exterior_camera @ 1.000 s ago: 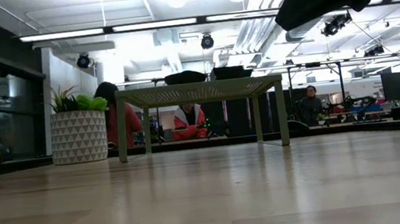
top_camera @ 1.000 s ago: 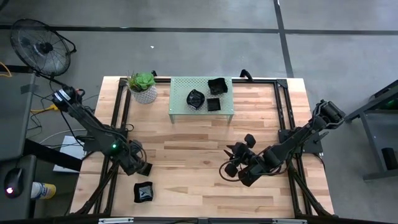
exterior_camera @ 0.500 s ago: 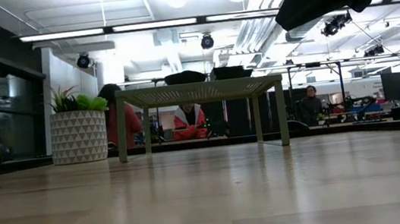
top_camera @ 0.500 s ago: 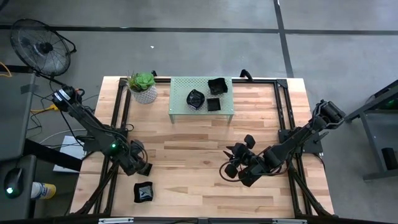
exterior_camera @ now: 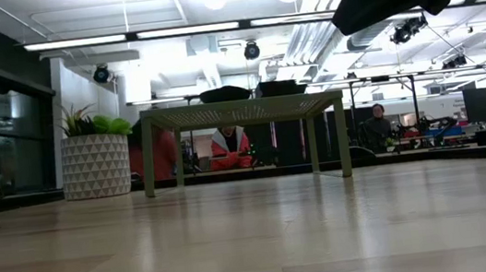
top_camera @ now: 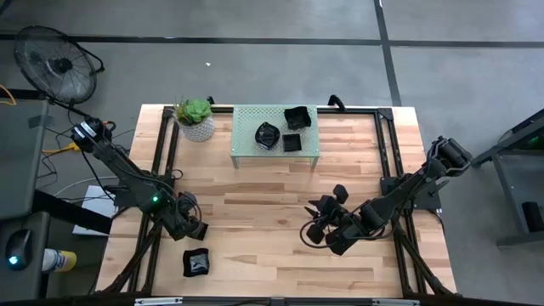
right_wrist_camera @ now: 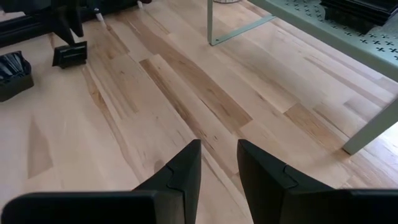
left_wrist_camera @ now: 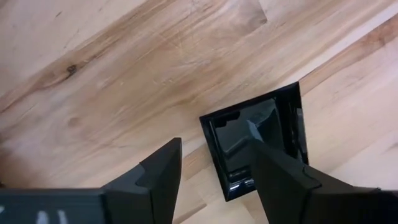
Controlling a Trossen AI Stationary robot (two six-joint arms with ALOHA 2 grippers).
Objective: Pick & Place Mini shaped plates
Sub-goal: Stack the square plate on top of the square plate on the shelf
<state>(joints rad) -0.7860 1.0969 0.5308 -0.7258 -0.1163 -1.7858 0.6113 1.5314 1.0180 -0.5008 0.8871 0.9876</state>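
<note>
A square glossy black mini plate [top_camera: 196, 262] lies flat on the wooden table near its front left; the left wrist view shows this plate [left_wrist_camera: 264, 134] just past my fingers. My left gripper [top_camera: 192, 229] [left_wrist_camera: 213, 148] hangs open a little above the table, on the plate's far side, and touches nothing. Three more black plates [top_camera: 267, 134] [top_camera: 297, 116] [top_camera: 291, 143] sit on the pale green stand [top_camera: 246, 149] at the back. My right gripper [top_camera: 317, 226] [right_wrist_camera: 219, 146] hovers open over the table's right half with nothing between its fingers.
A white-potted green plant [top_camera: 196, 119] stands at the back left beside the stand. The stand's legs [exterior_camera: 147, 157] [exterior_camera: 342, 135] rest on the table. Bare wood lies between the two arms and in front of the stand. People sit in the room beyond the table.
</note>
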